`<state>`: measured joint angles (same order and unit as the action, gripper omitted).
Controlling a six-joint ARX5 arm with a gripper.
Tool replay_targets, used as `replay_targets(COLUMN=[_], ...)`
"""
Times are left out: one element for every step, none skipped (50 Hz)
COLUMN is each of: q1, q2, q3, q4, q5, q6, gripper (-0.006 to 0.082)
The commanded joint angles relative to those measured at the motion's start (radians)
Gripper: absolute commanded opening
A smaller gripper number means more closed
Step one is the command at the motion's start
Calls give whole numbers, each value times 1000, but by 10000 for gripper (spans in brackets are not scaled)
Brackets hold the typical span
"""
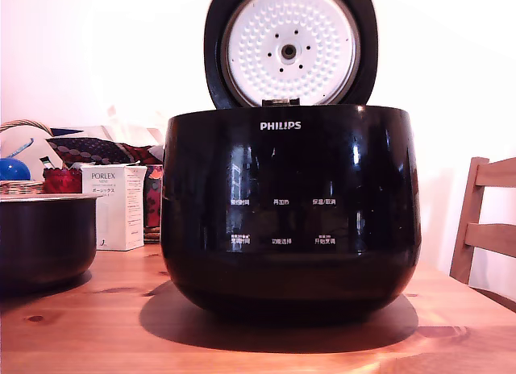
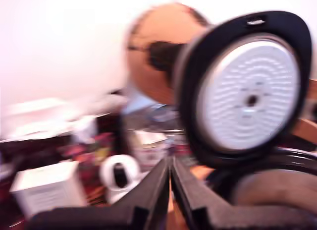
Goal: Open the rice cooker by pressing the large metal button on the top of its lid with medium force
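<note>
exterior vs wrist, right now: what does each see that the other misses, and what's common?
Exterior only: the rice cooker front-on with its PHILIPS lettering, a dark pot at that view's left, a wooden chair at its right. Wrist only: the pincer, fingers closed together, and a small white round device beyond it; the picture is blurred. Both: the lid standing open, its dimpled silver-white underside facing the camera.

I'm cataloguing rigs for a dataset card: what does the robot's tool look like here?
Only the wrist view shows the tool: two black fingers, broad at the base, tapering to thin wedge tips, each with a step on its inner edge near the base. No cables or markings show, and the picture is blurred.
</note>
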<state>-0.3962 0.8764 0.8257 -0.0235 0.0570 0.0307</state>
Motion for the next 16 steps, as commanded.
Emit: replay_targets(q1=[31, 40, 50, 60, 66, 77, 85, 95, 104, 112, 119, 127, 134, 140, 147, 152], q2=[-11, -15, -19, -23, -27, -31, -35, -39, -44, -48, -51, -55, -59, -62, -66, -68], q3=[-25, -25, -25, -25, -25, -25, -25, -25, -25, -25, -25, -25, -25, -25, -25, -25], q4=[-7, -9, -12, -15, -16, -21, -23, -27, -31, -33, -36, -39, -40, -41, -41, -41], q5=[-5, -11, -14, -16, -19, -22, -25, -27, -30, -34, -39, -42, -43, -43, -43, -43], q6=[5, 5, 5, 5, 5, 5, 5, 5, 5, 5, 5, 5, 5, 4, 4, 4], gripper=[-22, -22, -22, -22, -22, -22, -22, -22, -22, -22, -22, -22, -22, -22, -22, -22])
